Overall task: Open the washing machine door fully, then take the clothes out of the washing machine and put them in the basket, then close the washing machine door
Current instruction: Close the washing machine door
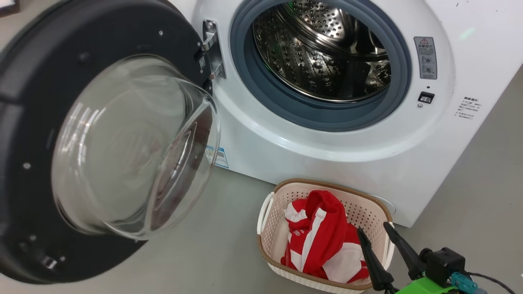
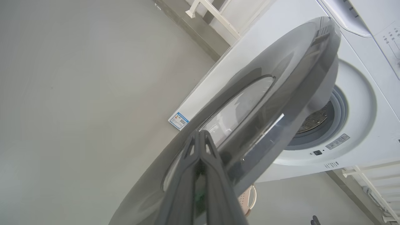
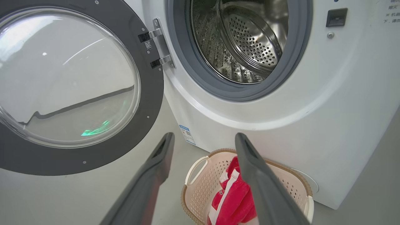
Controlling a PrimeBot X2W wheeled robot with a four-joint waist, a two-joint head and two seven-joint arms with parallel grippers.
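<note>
We see the washing machine door [image 1: 36, 122] swung open at the frame's left, with the washing machine [image 1: 327, 155] at upper right. The clothes [image 1: 322, 241] lie in the basket [image 1: 270, 232] at lower centre. Our right end effector [image 1: 372, 228] stands wide at lower right, holding nothing. Our left end effector [image 2: 200, 134] is pinched together before the door's outer face.

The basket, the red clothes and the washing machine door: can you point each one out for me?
the basket [image 1: 267, 239]: head view, its perforated left wall.
the clothes [image 1: 322, 241]: head view, middle of the red heap.
the washing machine door [image 1: 130, 147]: head view, its clear glass bowl.
</note>
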